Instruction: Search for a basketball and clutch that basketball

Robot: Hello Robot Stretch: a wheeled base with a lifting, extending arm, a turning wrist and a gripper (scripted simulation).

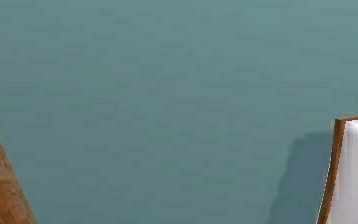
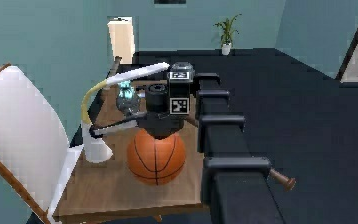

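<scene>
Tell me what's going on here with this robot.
The robot has its arm reached out over a small wooden table. Its gripper is right at an orange basketball that sits on the tabletop, so I can't tell whether it holds anything. A white chair stands by the table. Ahead of the robot is a plain teal wall.
</scene>
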